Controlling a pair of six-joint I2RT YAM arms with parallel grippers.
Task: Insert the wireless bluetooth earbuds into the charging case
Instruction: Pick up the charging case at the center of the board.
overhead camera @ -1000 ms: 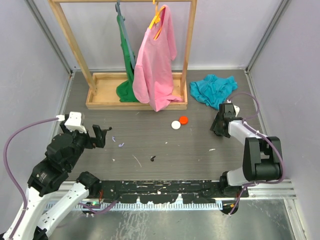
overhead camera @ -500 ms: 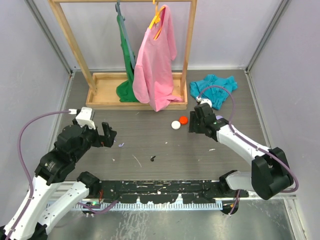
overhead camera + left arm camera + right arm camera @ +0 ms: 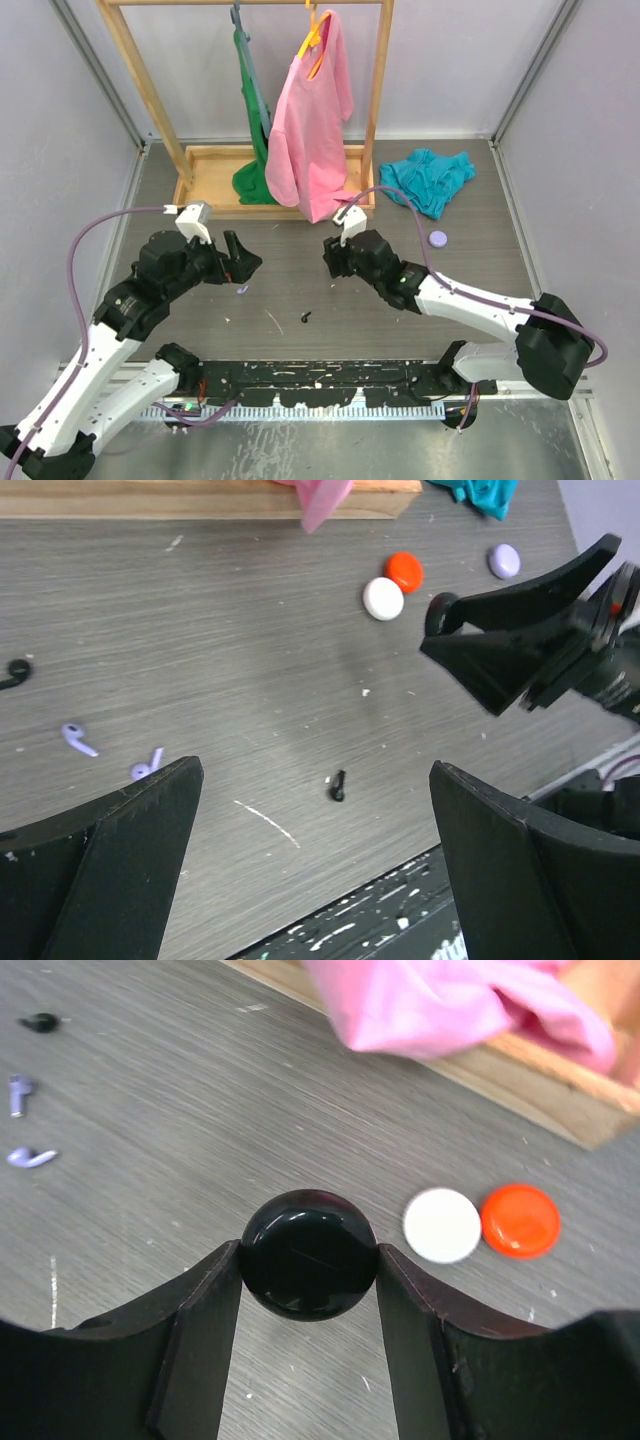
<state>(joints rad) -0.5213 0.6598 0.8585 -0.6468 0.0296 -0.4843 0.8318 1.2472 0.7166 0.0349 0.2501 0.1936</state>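
Black glossy charging case [image 3: 309, 1253] is probably heading over to the left gripper for a handover in the air. Doing that well is meaning keeping it level, bringing it between the left gripper's open fingers, and not bumping the white disc [image 3: 442, 1225] or red disc [image 3: 520, 1221] just beside it. Right gripper [image 3: 309, 1256] is clamping the case between both fingers, jaws part-way in, over the table's middle, while left gripper [image 3: 315, 775] is hanging wide apart, empty and touching nothing, over the left-middle with the lilac earbuds [image 3: 78, 738] lying near one finger.
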